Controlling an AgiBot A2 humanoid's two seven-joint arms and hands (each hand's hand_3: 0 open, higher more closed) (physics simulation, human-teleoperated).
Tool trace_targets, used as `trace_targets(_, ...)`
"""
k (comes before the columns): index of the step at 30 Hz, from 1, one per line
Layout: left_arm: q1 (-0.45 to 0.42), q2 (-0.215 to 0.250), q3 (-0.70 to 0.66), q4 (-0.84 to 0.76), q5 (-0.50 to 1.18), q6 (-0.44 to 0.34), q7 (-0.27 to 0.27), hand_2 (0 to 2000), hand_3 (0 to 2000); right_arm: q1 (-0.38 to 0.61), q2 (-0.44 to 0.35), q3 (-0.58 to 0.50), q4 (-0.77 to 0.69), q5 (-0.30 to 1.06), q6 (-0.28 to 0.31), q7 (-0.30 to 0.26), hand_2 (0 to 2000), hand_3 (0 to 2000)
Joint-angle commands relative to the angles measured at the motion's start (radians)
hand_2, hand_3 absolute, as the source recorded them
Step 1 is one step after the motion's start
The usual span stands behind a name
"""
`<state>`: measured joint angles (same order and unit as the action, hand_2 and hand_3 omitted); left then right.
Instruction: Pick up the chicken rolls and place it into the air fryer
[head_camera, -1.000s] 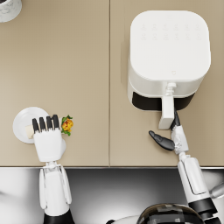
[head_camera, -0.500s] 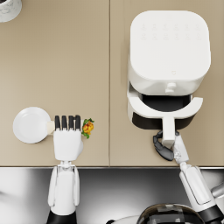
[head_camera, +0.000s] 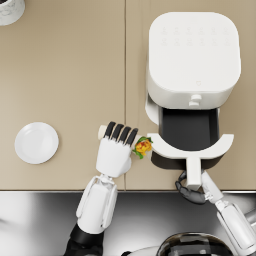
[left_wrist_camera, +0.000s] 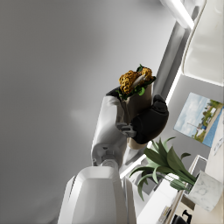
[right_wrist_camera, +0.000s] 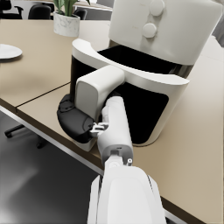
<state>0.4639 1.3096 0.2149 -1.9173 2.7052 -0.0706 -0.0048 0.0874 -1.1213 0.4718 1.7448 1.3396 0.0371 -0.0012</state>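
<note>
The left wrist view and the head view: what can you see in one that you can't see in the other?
Only the left wrist view shows a potted plant and a picture on a wall. Only the head view shows the white plate, the air fryer with its drawer pulled out, and the right hand on the drawer handle. Both show the left hand holding the chicken roll.

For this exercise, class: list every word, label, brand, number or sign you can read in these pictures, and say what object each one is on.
No text can be read in any view.
Air fryer: faint marks in rows on its top panel, too small and blurred to read.
Air fryer front, right wrist view: two round knobs, no legible markings.
Plate, chicken roll and plant pot: no lettering visible.
</note>
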Motion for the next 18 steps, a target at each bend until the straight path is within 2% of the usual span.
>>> trace_targets(1,0.088,0.097,0.093,0.045,-0.008,0.000,0.000,2000,2000,-0.007,0.019,0.353,0.203,0.000,0.023,0.003,2000,2000)
trace_targets(4,0.134,0.165,0.133,0.082,-0.021,-0.001,0.000,2000,2000,-0.023,0.057,0.400,0.237,0.000,0.056,0.005,2000,2000)
trace_targets(5,0.149,0.186,0.143,0.093,-0.023,-0.001,0.000,2000,2000,-0.337,-0.294,0.040,0.240,0.000,0.070,0.005,2000,2000)
trace_targets(6,0.164,0.207,0.155,0.111,-0.025,-0.001,0.000,2000,2000,-0.099,0.011,0.339,0.246,-0.001,0.075,0.000,2000,2000)
trace_targets(7,0.185,0.213,0.171,0.127,-0.026,-0.001,0.000,2000,2000,-0.119,0.000,0.330,0.256,-0.001,0.074,-0.001,2000,2000)
trace_targets(9,0.225,0.250,0.197,0.177,-0.027,0.000,0.000,2000,2000,-0.124,0.005,0.349,0.266,-0.001,0.116,0.002,2000,2000)
trace_targets(10,0.389,0.026,0.443,0.211,-0.028,0.000,0.000,2000,2000,-0.124,0.004,0.355,0.264,-0.002,0.150,0.004,2000,2000)
trace_targets(11,0.290,0.221,0.271,0.236,-0.029,0.002,0.001,2000,2000,-0.127,0.009,0.360,0.272,-0.002,0.181,0.006,2000,2000)
trace_targets(14,0.306,0.233,0.315,0.289,-0.028,0.006,0.001,2000,2000,-0.135,0.025,0.359,0.279,-0.002,0.345,0.007,2000,2000)
trace_targets(15,0.304,0.234,0.332,0.292,-0.028,0.007,0.001,2000,2000,-0.149,0.055,-0.115,0.138,-0.002,0.399,0.006,2000,2000)
trace_targets(16,0.301,0.235,0.349,0.306,-0.028,0.007,0.001,2000,2000,-0.136,0.027,0.369,0.279,-0.003,0.413,0.003,2000,2000)
trace_targets(17,0.303,0.240,0.348,0.313,-0.028,0.008,0.001,2000,2000,-0.136,0.026,0.374,0.284,-0.002,0.420,-0.003,2000,2000)
trace_targets(18,0.301,0.241,0.355,0.323,-0.028,0.008,0.001,639,1673,-0.151,0.063,-0.117,0.144,-0.002,0.432,-0.002,2000,2000)
